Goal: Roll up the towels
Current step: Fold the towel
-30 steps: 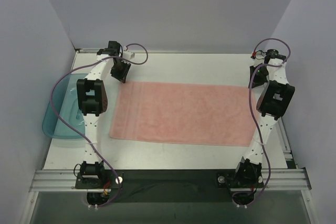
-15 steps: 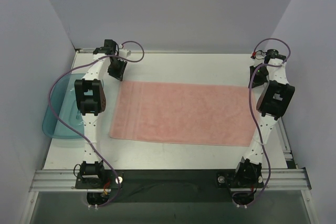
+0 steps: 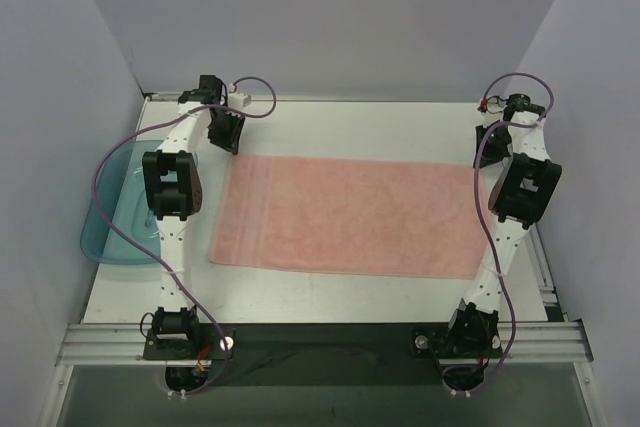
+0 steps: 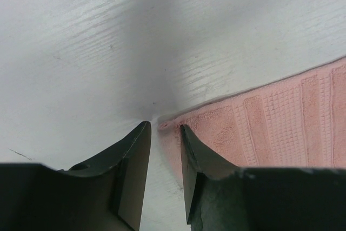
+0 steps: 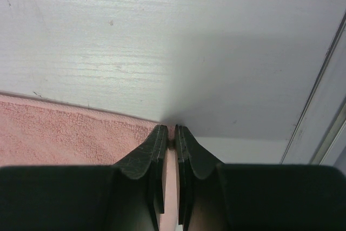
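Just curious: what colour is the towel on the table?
The towel is salmon pink; its woven bands show best in the left wrist view.

The right gripper hides the corner tip of the towel.

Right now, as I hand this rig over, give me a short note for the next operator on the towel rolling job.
Left gripper: open, tips astride the far left corner of the towel.
Right gripper: shut at the far right corner; unclear whether any cloth is pinched.
Towel: flat and fully spread on the table.
Done: nothing rolled yet.
Left: grip both far corners, then roll it up.
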Controlling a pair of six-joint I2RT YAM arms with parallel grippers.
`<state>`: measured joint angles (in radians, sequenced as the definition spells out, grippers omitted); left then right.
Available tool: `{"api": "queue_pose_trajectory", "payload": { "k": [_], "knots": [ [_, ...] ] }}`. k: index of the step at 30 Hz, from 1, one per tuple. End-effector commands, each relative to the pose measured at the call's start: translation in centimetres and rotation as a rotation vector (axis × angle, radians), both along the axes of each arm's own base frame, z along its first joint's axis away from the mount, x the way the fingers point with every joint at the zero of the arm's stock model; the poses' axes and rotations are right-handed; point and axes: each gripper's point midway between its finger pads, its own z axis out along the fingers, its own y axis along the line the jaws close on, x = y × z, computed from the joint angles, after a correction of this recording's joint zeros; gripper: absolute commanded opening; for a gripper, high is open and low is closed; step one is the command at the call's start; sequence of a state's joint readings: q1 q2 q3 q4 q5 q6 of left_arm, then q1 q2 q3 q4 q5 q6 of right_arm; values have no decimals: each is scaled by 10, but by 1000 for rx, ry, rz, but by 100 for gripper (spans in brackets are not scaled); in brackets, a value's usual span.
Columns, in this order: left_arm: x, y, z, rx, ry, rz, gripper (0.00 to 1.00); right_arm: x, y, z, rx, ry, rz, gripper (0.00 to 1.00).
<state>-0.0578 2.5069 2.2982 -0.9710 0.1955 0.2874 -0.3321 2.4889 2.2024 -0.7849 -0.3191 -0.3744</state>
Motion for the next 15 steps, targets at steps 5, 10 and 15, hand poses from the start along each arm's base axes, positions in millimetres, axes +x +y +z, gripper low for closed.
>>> {"api": "queue_pose_trajectory", "payload": {
  "k": [5,10,15],
  "knots": [
    [1,6,-6,36,10,15,39,-9,9,-3,3,47,19,0],
    [-10,5,-23,48,61,-14,38,-10,9,-5,4,52,17,0],
    [-24,-4,-31,18,108,-62,38,-10,10,-5,9,52,17,0]
  ]
}}
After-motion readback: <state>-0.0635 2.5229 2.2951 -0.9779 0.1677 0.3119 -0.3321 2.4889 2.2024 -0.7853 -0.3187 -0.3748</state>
